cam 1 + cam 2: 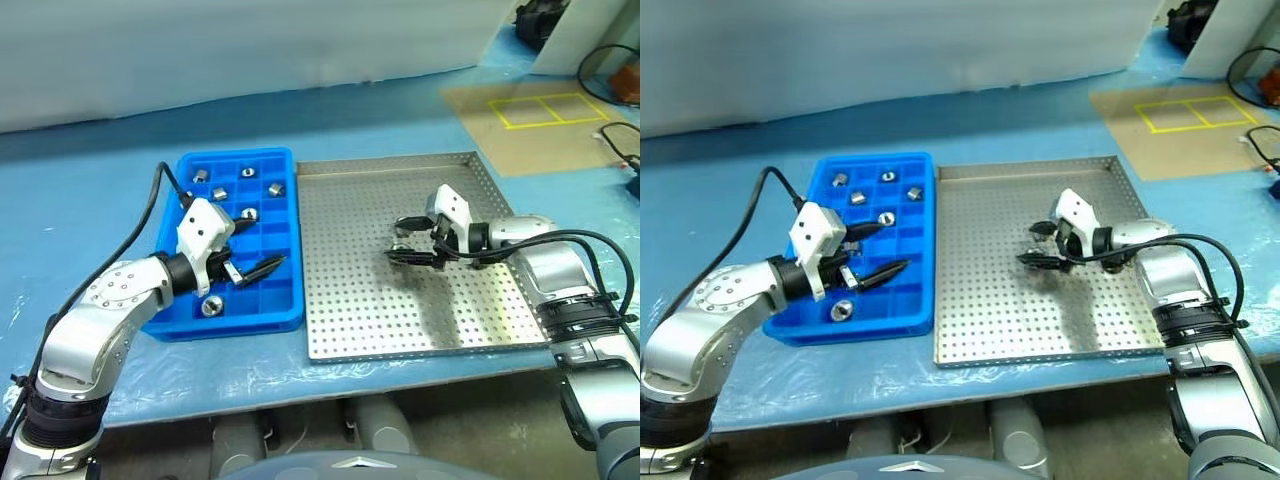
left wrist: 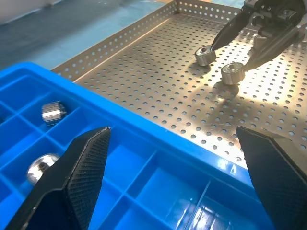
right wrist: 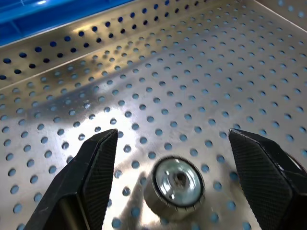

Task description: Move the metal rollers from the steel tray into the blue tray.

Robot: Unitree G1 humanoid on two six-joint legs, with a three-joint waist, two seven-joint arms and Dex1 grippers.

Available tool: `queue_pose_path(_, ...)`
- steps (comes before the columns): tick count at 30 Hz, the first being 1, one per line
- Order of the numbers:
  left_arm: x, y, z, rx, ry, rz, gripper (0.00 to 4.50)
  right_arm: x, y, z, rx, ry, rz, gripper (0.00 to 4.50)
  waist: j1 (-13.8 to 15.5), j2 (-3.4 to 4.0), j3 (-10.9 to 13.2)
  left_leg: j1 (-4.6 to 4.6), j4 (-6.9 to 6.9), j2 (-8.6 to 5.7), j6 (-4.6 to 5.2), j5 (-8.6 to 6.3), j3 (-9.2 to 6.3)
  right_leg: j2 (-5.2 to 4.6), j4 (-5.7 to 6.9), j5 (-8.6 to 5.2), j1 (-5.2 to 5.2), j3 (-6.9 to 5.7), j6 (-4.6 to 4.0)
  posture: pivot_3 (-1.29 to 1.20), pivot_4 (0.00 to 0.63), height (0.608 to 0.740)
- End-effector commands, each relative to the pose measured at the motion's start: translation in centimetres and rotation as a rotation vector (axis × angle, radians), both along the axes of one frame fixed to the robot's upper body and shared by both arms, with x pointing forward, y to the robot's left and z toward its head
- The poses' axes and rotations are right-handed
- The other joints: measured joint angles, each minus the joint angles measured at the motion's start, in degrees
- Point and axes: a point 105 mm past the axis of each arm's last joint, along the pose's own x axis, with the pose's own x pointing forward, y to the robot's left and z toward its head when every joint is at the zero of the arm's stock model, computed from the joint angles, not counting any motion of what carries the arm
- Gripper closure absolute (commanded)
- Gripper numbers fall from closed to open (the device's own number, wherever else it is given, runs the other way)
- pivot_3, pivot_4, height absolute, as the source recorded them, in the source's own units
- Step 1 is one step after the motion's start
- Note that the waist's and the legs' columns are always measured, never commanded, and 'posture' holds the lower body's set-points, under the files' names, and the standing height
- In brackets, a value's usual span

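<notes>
left gripper (image 1: 252, 254): released, over blue tray (image 1: 285, 310) | right gripper (image 1: 402, 238): released, straddling roller (image 3: 177, 187)

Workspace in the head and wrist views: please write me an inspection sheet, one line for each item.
Surface: blue-covered table, film wrinkled at the front edge.
Job's things: steel tray holds at least three metal rollers; blue tray beside it holds at least seven rollers.
Clutter: black cables and a small black device on the table at far right.
End effectors: left end effector open over the blue tray, empty; right end effector open, straddling a roller in the steel tray, not closed on it.
Cables: black cable runs along the left arm; another along the right arm.
Surroundings: yellow tape squares on a brown mat; black cables at far right.
</notes>
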Motion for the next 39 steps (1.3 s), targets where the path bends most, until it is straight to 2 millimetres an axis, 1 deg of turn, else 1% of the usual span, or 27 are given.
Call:
queue_pose_path(1,0.0,-0.9,0.5,0.011,-0.043,-0.059,0.08,-0.3,-1.0,0.4,0.007,-0.019,-0.035,0.69,-0.8,0.0,0.0,-0.01,0.0,-0.01,0.0,0.0,0.0,0.0,-0.02,0.0,0.01,0.0,0.0,-0.65,0.15,0.74)
queue_pose_path(4,0.2,-1.4,0.4,0.009,-0.046,-0.085,0.08,-0.8,-0.7,-0.1,0.009,-0.01,-0.039,0.69,-2.11,0.0,0.0,-0.05,0.01,-0.07,0.04,-0.02,0.0,-0.02,-0.08,0.0,0.02,0.0,0.0,-0.66,0.15,0.74)
queue_pose_path(8,0.4,-1.4,0.3,0.004,-0.041,-0.089,0.08,-1.5,0.3,-0.4,0.01,-0.005,-0.018,0.69,-4.15,-0.01,0.0,-0.05,0.04,-0.07,0.05,-0.03,-0.01,-0.01,-0.07,-0.01,0.03,-0.01,0.02,-0.67,0.15,0.74)
queue_pose_path(11,0.4,-1.2,0.0,0.008,-0.034,-0.089,0.08,-1.6,0.9,-0.8,0.014,-0.002,-0.016,0.69,-5.61,-0.01,0.0,-0.04,0.04,-0.06,0.04,-0.03,-0.06,0.0,-0.06,-0.05,0.04,-0.07,0.09,-0.66,0.15,0.74)
queue_pose_path(14,0.3,-1.1,-0.1,0.008,-0.029,-0.09,0.08,-1.5,1.2,-1.1,0.014,0.001,-0.017,0.69,-6.52,-0.01,0.0,-0.05,0.07,-0.08,0.04,-0.03,-0.11,-0.02,-0.07,-0.22,0.08,-0.12,0.39,-0.66,0.15,0.74)
queue_pose_path(19,0.0,-1.1,-0.3,0.006,-0.019,-0.088,0.08,-1.3,2.5,-1.4,0.039,0.004,-0.004,0.69,-7.0,-0.01,0.0,-0.06,0.08,-0.07,0.04,-0.03,-0.13,-0.02,-0.07,-0.25,0.08,-0.17,0.43,-0.64,0.15,0.74)
queue_pose_path(22,-0.3,-1.1,-0.3,0.006,-0.016,-0.091,0.08,-1.2,4.0,-1.5,0.058,-0.015,0.018,0.69,-7.04,-0.01,0.0,-0.06,0.08,-0.06,0.04,-0.03,-0.16,-0.02,-0.07,-0.25,0.1,-0.21,0.43,-0.64,0.15,0.74)
queue_pose_path(24,-0.6,-1.1,-0.3,0.002,-0.013,-0.099,0.08,-1.0,4.7,-1.5,0.066,-0.028,0.018,0.69,-7.03,-0.01,0.0,-0.07,0.08,-0.07,0.04,-0.03,-0.17,-0.02,-0.07,-0.25,0.1,-0.23,0.42,-0.63,0.15,0.74)
queue_pose_path(26,-0.8,-1.0,-0.3,0.001,-0.01,-0.103,0.08,-0.5,4.9,-1.5,0.07,-0.049,-0.002,0.69,-6.94,-0.01,0.0,-0.08,0.08,-0.08,0.04,-0.03,-0.18,-0.03,-0.07,-0.24,0.1,-0.24,0.41,-0.63,0.15,0.74)
queue_pose_path(30,-1.0,-0.7,-0.7,0.014,0.0,-0.102,0.08,0.4,4.7,-1.7,0.073,-0.071,-0.052,0.69,-6.89,-0.01,0.0,-0.07,0.08,-0.07,0.04,-0.03,-0.19,-0.03,-0.07,-0.24,0.13,-0.25,0.41,-0.63,0.15,0.74)
queue_pose_path(34,-1.2,-0.7,-0.8,0.017,0.006,-0.109,0.08,0.7,4.9,-1.8,0.078,-0.078,-0.06,0.69,-6.77,-0.01,0.0,-0.09,0.08,-0.07,0.03,-0.03,-0.19,-0.03,-0.08,-0.12,0.13,-0.26,0.2,-0.63,0.15,0.74)
queue_pose_path(39,-1.1,-0.6,-1.1,0.017,0.009,-0.103,0.08,0.4,5.5,-2.1,0.078,-0.075,-0.043,0.69,-6.76,-0.01,0.0,-0.08,0.08,-0.07,0.03,-0.03,-0.19,-0.03,-0.08,-0.05,0.12,-0.26,0.1,-0.63,0.15,0.74)
